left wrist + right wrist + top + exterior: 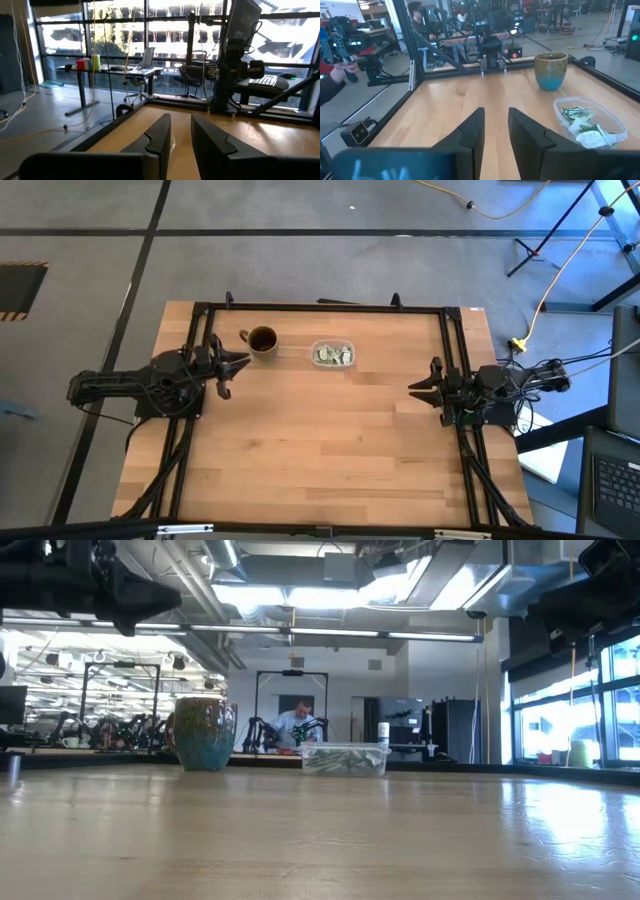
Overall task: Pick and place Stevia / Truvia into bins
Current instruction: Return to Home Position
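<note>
A small clear plastic bin stands on the table toward the far edge, with several pale green and white sachets lying inside it; it also shows in the low view. My left gripper is open and empty at the table's left, near the mug. My right gripper is open and empty at the table's right. In their wrist views the left fingers and right fingers hold nothing.
A round mug, teal and brown, stands left of the bin, close to my left gripper. Black frame rails run along the far, left and right edges. The near wooden tabletop is bare. A person sits in the room beyond.
</note>
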